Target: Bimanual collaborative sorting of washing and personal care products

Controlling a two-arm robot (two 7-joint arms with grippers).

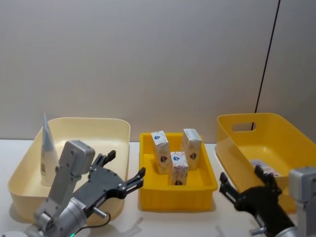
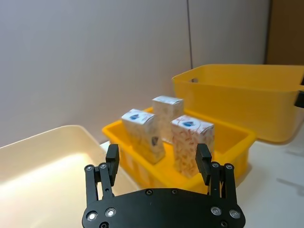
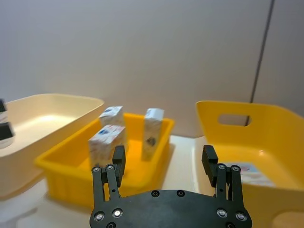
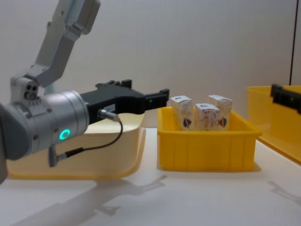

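Three small white cartons (image 1: 171,152) with red-and-blue marks stand upright in the small yellow bin (image 1: 148,197); they also appear as cartons (image 2: 167,131), cartons (image 3: 114,135) and cartons (image 4: 203,113). A pale-blue tapered tube (image 1: 48,150) stands against the left wall of the cream bin (image 1: 118,133). A whitish printed product (image 1: 262,167) lies flat in the large yellow bin (image 1: 237,121). My left gripper (image 1: 126,165) hovers open over the cream bin's right wall, pointing at the cartons, with nothing between its fingers (image 2: 203,156). My right gripper (image 1: 241,180) hangs open and empty before the large yellow bin.
The three bins stand in a row on a white table (image 4: 202,197), with a plain grey wall behind. The left arm's grey body (image 4: 42,122) looms large in front of the cream bin. Bare table lies in front of the bins.
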